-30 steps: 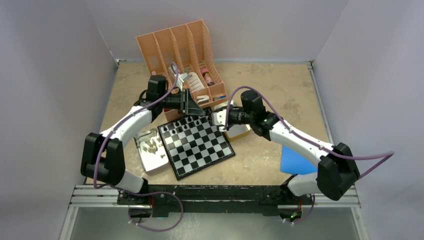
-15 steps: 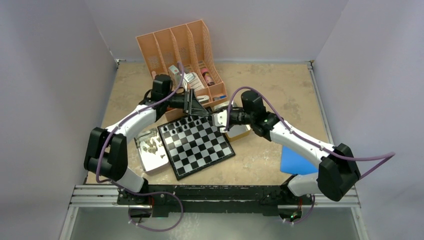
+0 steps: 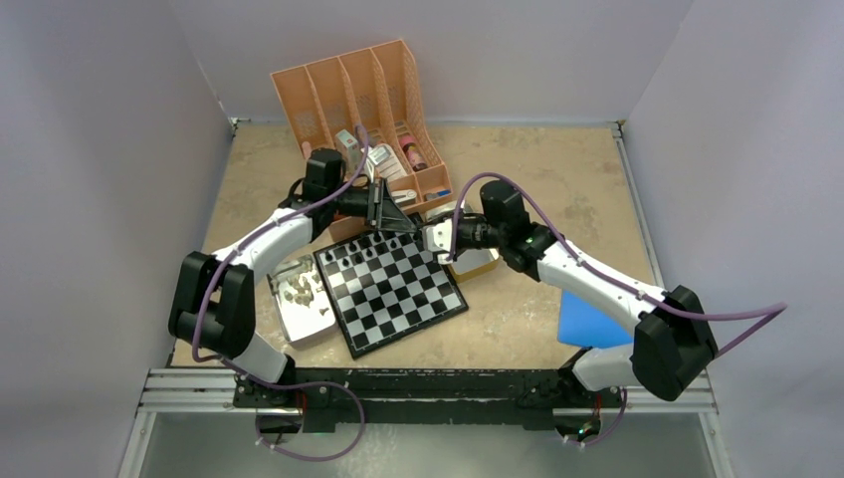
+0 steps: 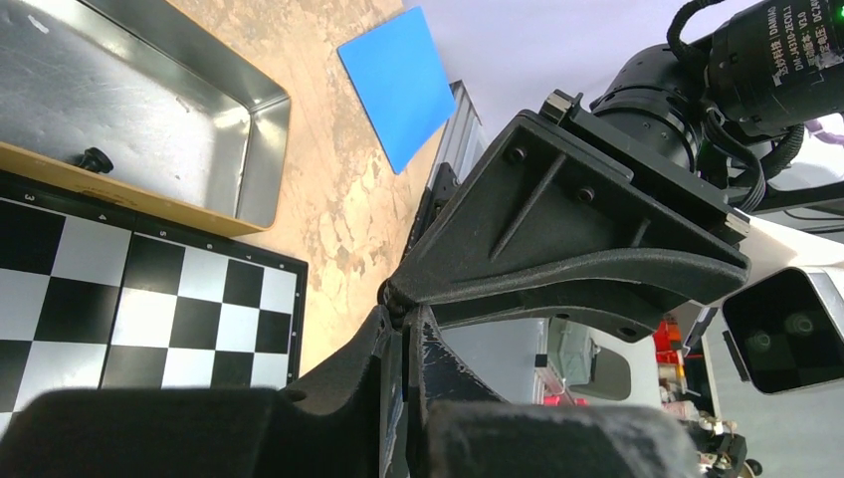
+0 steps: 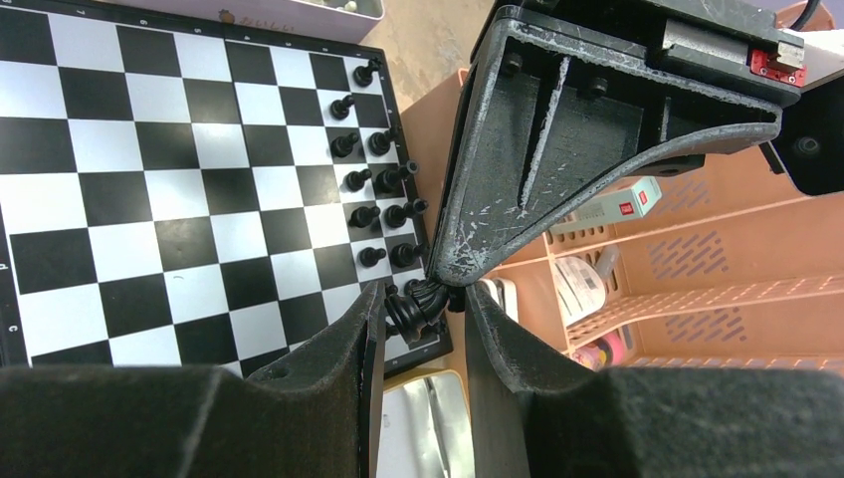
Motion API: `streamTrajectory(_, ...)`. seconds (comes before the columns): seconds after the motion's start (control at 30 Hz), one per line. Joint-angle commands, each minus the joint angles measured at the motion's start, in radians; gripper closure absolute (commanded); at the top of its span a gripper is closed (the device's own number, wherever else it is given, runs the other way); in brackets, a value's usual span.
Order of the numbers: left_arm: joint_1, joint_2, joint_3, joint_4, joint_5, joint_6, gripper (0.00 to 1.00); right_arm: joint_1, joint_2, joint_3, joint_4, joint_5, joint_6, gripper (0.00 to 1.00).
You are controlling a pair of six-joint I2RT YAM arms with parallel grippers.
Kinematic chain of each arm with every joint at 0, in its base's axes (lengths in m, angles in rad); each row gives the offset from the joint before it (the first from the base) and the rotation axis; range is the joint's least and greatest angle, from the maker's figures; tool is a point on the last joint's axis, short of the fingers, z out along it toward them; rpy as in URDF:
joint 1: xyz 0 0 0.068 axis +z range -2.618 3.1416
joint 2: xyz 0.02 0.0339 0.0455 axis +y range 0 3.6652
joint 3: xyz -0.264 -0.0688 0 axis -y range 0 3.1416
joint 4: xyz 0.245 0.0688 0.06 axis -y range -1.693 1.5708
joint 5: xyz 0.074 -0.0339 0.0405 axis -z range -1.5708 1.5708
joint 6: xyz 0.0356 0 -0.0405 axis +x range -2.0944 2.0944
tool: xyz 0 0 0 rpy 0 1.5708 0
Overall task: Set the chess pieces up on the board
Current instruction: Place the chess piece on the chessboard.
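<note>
Two fingers of the right gripper (image 5: 418,299) pinch a tiny black chess piece (image 5: 408,309) at the edge of the flat black-and-white checkered board (image 5: 100,139); the left gripper (image 5: 445,277), jaws shut, touches that piece.

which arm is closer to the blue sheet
Right. The right arm reaches across just above the blue sheet, covering part of it. The left arm is on the other side of the chessboard, well away from the sheet.

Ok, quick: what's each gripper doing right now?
Left gripper: jaws shut; any hold cannot be told.
Right gripper: jaws closed on a black chess piece.
</note>
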Motion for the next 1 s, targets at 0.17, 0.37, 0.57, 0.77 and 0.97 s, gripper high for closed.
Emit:
streamTrajectory(0.17, -0.010, -0.015, 0.064, -0.020, -0.014, 0.052, 1.00, 0.010, -0.023, -0.016, 0.061, 0.024, 0.041, 0.67)
streamTrajectory(0.37, -0.010, -0.097, 0.058, -0.093, -0.189, 0.082, 1.00, 0.011, -0.024, -0.040, 0.166, 0.060, 0.176, 0.49)
streamTrajectory(0.57, -0.010, -0.186, 0.048, -0.164, -0.385, 0.122, 1.00, 0.011, -0.050, -0.070, 0.231, 0.044, 0.258, 0.32)
streamTrajectory(0.77, -0.010, -0.272, 0.026, -0.274, -0.633, 0.142, 1.00, 0.010, -0.074, -0.100, 0.337, 0.037, 0.376, 0.01)
streamTrajectory(0.97, -0.010, -0.366, -0.021, -0.370, -0.916, 0.139, 1.00, 0.011, -0.086, -0.102, 0.488, 0.245, 0.714, 0.01)
